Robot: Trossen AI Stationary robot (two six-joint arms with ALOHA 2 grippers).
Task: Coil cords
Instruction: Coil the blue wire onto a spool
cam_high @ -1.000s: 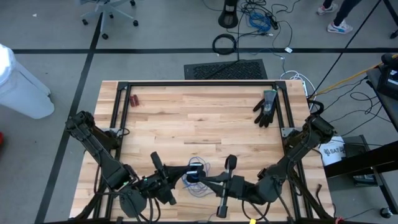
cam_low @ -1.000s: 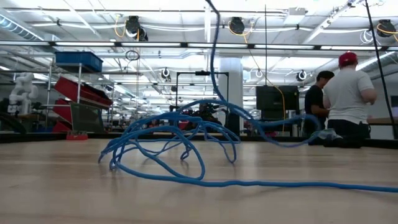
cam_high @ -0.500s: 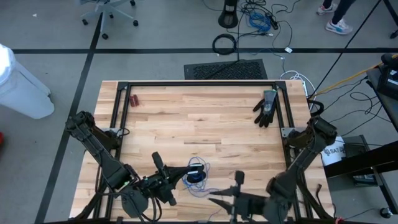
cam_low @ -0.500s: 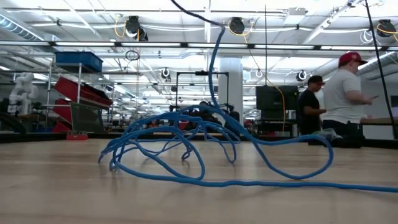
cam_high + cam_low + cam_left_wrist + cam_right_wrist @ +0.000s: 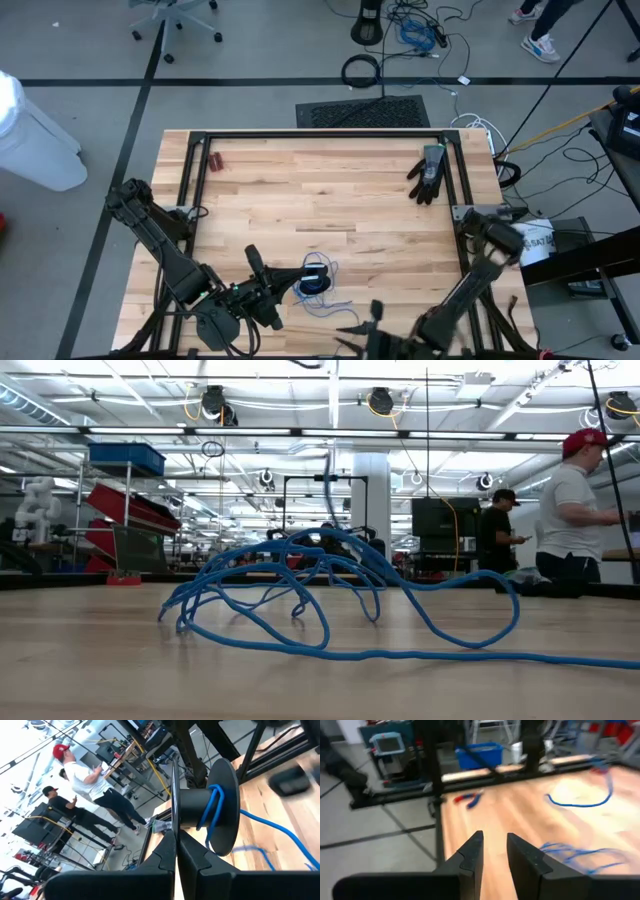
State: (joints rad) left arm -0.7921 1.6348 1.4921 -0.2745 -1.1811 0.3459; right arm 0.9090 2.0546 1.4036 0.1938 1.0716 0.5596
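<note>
Item: the cords (image 5: 318,283), one thin blue cable, lying in a loose tangle on the table (image 5: 330,190) near its front edge, between the two arms; in the low view its loops (image 5: 290,585) stand up off the wood and a long tail runs flat to one side.

Handling (a judgement): light, limp, springy enough to hold arches; likely to slip through a loose pinch. Best taken at a free end or on the trailing tail, not in the tangle.

Left gripper (image 5: 176,851): fingers pressed together on the flange of a dark spool (image 5: 210,812), which carries a few turns of the cable.

Right gripper (image 5: 494,851): fingers parted by a narrow gap, nothing between them, low at the front edge.

Change: a second ago the right gripper was beside the bundle with a strand lifted high; now that strand lies slack and the arm has drawn back.
</note>
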